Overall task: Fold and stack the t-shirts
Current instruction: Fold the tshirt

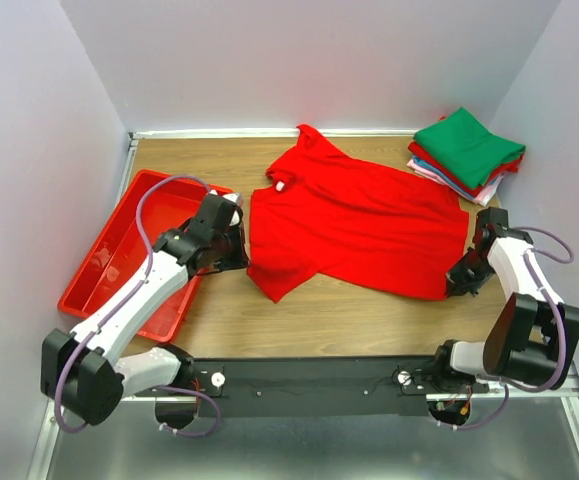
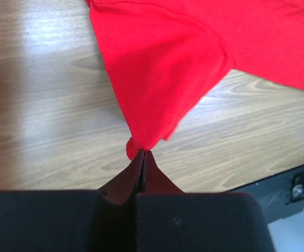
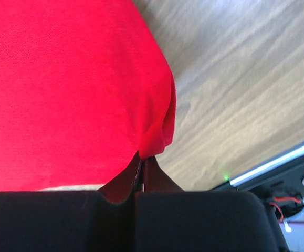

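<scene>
A bright red t-shirt (image 1: 354, 218) with a small white neck tag lies spread on the wooden table, its collar toward the left. My left gripper (image 1: 243, 262) is shut on the tip of the shirt's near sleeve (image 2: 141, 143), by the shirt's left edge. At the shirt's near right corner my right gripper (image 1: 459, 283) is shut on the hem (image 3: 154, 144), where the cloth bunches at the fingertips. A stack of folded t-shirts (image 1: 467, 152), green on top with red, blue and pink below, sits at the back right corner.
A red plastic tray (image 1: 119, 255) stands at the left, partly under my left arm. Grey walls close the table on three sides. A black rail (image 1: 309, 380) runs along the near edge between the arm bases.
</scene>
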Controlling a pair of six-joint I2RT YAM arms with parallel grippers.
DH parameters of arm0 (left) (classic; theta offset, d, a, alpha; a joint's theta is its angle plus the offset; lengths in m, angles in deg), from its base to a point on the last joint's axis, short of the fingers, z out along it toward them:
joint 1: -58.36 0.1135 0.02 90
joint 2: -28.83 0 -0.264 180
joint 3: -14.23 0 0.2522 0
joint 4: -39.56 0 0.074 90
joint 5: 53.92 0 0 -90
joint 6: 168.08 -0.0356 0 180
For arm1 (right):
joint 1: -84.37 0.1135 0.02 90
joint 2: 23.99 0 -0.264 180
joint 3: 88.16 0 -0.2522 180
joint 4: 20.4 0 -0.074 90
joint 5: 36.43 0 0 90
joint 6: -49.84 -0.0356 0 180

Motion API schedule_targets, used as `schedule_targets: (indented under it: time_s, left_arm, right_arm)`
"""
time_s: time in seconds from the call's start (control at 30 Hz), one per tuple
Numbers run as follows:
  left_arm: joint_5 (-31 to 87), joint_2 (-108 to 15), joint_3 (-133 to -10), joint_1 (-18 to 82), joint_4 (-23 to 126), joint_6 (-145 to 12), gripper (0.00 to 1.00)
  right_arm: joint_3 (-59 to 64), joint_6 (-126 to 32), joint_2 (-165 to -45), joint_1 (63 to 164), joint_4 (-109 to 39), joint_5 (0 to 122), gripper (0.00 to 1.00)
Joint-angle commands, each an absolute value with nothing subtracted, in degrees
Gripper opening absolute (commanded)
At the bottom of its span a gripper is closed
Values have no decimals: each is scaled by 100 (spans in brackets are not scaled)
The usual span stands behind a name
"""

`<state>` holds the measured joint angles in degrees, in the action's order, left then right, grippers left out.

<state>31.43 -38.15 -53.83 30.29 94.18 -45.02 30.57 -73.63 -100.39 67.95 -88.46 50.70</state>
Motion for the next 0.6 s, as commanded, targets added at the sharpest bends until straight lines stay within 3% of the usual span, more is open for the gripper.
schedule_targets:
  time_s: [0.0, 0.57]
  left_arm:
    - [2949, -3437, -5410, 3059, 9770, -4275, 0]
    - [2773, -2136, -5551, 3050, 10640, -3765, 0]
  right_arm:
    - [2938, -7347, -9712, 6908, -9418, 5295, 2]
    - [3185, -7426, -8508, 7084, -10183, 5480, 1]
